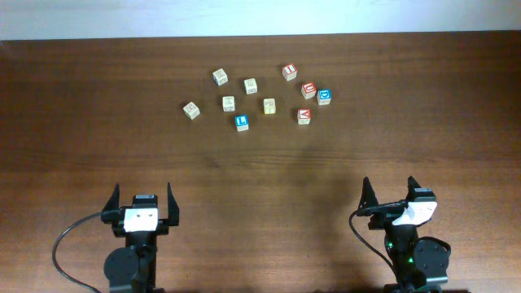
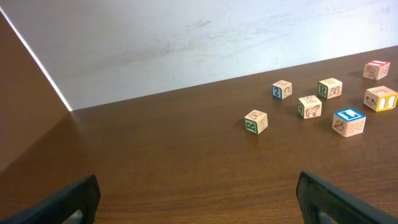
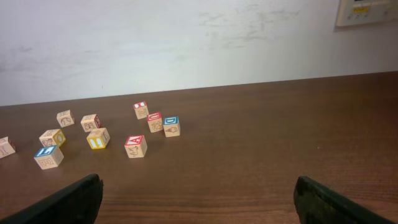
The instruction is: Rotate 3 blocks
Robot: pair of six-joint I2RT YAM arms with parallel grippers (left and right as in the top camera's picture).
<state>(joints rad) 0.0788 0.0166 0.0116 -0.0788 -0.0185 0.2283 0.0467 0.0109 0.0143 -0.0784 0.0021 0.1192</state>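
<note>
Well, the brown table (image 1: 81,138) fills nearly everything I see, its near half bare wood. At the near edge sit my two hands, the left gripper (image 1: 143,192) on the left and the right gripper (image 1: 389,185) on the right. Both have their jaws spread wide with nothing between them.

All the cubes lie at the far middle, well apart from both hands. The blue "L" block (image 1: 241,122) is the nearest of the cluster. The red "A" block (image 1: 304,115) sits to its right (two other red cubes (image 1: 308,89) and a blue-framed cube (image 1: 324,97) crowd just beyond it). The tan blocks (image 1: 229,102) scatter to the far left, and I cannot tell which of them is meant.

No turning has begun, I judge; this is the reach-out step. Next I'd carry one hand far forward, lower its open jaws around a single cube clear of its neighbours, close, and twist
</note>
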